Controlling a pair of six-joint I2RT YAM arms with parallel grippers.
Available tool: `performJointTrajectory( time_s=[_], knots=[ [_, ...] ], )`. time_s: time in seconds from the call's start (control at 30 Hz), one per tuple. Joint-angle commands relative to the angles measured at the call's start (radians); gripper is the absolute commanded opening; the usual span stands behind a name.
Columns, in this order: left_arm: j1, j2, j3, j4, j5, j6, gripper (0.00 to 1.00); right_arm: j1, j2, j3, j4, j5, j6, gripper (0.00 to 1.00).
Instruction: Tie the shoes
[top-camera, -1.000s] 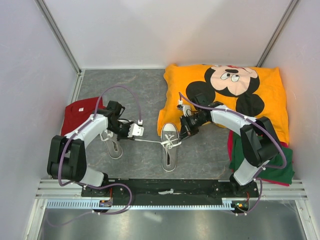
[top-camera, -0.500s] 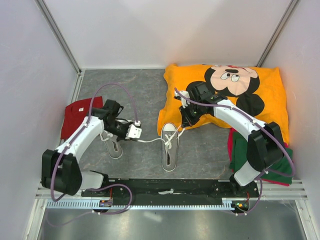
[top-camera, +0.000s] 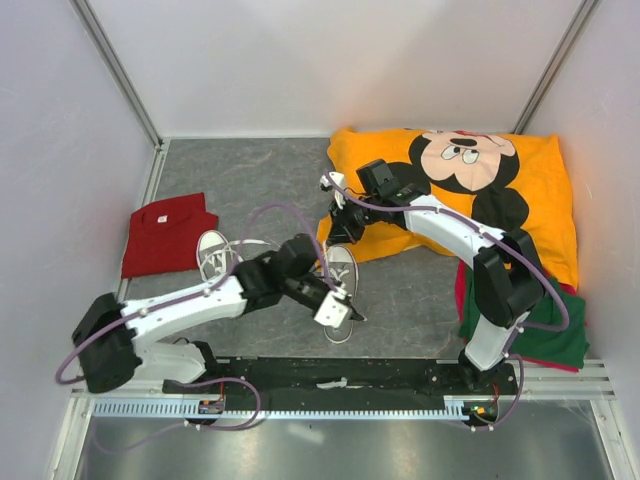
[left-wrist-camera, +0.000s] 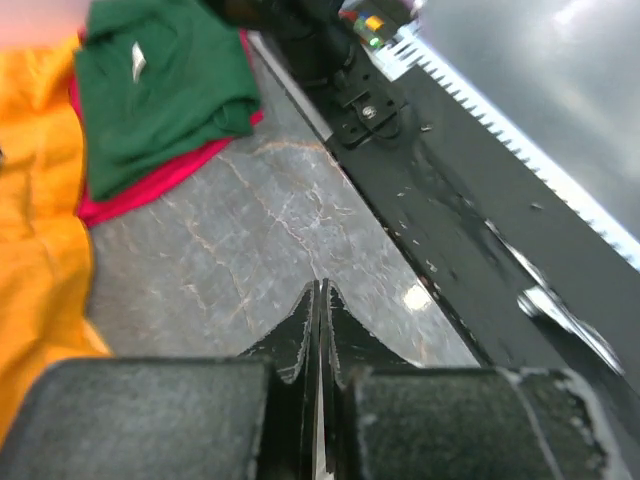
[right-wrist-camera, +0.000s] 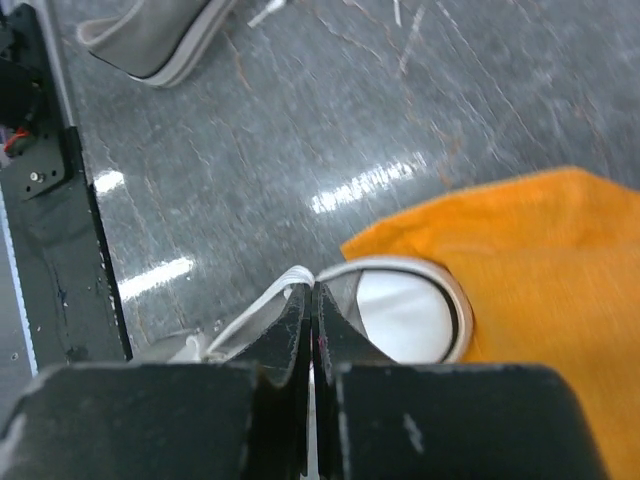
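Note:
Two grey shoes lie on the dark floor. One shoe is at the left, beside the red shirt. The other shoe is in the middle, its heel end showing below my left gripper. My left gripper reaches across over that shoe's near half. Its jaws are shut, with a thin white sliver of lace between the pads. My right gripper hangs at the orange pillow's left edge, just beyond the middle shoe's white toe cap. It is shut on a loop of white lace.
An orange Mickey Mouse pillow fills the back right. A red shirt lies at the left. Folded green and red cloths lie at the right, near the right arm's base. The black base rail runs along the near edge.
My left arm has swung right, from beside the left shoe to over the middle shoe's near half. My right gripper has moved up and left along the pillow's edge.

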Motion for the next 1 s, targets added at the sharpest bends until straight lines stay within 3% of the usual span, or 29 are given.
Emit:
performJointTrajectory(
  time_s=[0.0,0.13,0.2,0.23,0.27,0.33,0.5,0.57,0.63,0.67,0.7,0.73,0.8,0.97],
  knots=[
    [-0.066,0.143,-0.058,0.506,-0.227,-0.233,0.01,0.026,0.05,0.046,0.151,-0.159,-0.035,0.0],
    [-0.123,0.237,-0.032,0.54,-0.332,-0.212,0.02,0.026,0.09,0.08,0.185,-0.198,-0.061,0.0],
    [-0.122,0.176,-0.035,0.492,-0.335,-0.19,0.27,0.028,0.105,0.092,0.182,-0.228,-0.076,0.01],
    [-0.12,0.141,-0.04,0.364,-0.32,-0.123,0.39,0.031,0.105,0.094,0.181,-0.24,-0.103,0.01],
    [-0.094,0.097,-0.053,0.298,-0.247,-0.092,0.72,0.034,0.105,0.094,0.175,-0.255,-0.125,0.02],
    [-0.009,-0.068,-0.066,0.072,-0.08,-0.059,0.86,0.057,0.111,0.092,0.142,-0.255,-0.204,0.04],
    [0.191,-0.368,-0.072,-0.267,-0.005,-0.046,0.87,0.139,0.148,0.117,0.098,-0.234,-0.279,0.06],
    [0.338,-0.418,-0.098,-0.359,-0.02,-0.032,0.82,0.181,0.168,0.135,0.098,-0.206,-0.289,0.06],
    [0.493,-0.467,-0.118,-0.405,-0.025,0.017,0.79,0.204,0.183,0.151,0.093,-0.162,-0.295,0.12],
    [0.544,-0.476,-0.138,-0.419,-0.02,0.018,0.79,0.227,0.187,0.154,0.084,-0.141,-0.297,0.21],
    [0.591,-0.479,-0.143,-0.422,-0.013,0.021,0.78,0.236,0.187,0.158,0.069,-0.086,-0.302,0.38],
    [0.681,-0.467,-0.147,-0.422,0.007,0.018,0.77,0.242,0.179,0.171,0.047,-0.065,-0.305,0.47],
    [0.756,-0.438,-0.15,-0.424,0.026,0.024,0.76,0.243,0.153,0.163,-0.003,-0.018,-0.286,0.66],
    [0.829,-0.285,-0.162,-0.399,0.017,0.118,0.78,0.229,-0.06,0.044,-0.066,0.148,-0.276,0.98]
  ],
)
